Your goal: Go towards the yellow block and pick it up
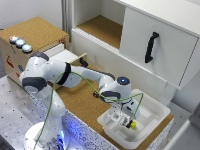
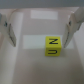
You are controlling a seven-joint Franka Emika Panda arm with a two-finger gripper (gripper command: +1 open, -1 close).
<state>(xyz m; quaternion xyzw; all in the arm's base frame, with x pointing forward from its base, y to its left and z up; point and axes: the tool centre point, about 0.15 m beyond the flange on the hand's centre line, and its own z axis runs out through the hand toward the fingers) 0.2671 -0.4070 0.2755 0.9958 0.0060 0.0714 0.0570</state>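
I judge the yellow block point(image 2: 53, 47) light, rigid and smooth-faced; I would grip it across two opposite flat sides. It lies inside the white tray point(image 1: 157, 114), below the fingers point(image 2: 8, 28) of my claw point(image 2: 40, 30), which stands wide and holds nothing. Count: one yellow block, one tray, one claw.

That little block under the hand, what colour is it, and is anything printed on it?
The yellow block is bright yellow with dark letter-like marks; the wrist view shows it best.
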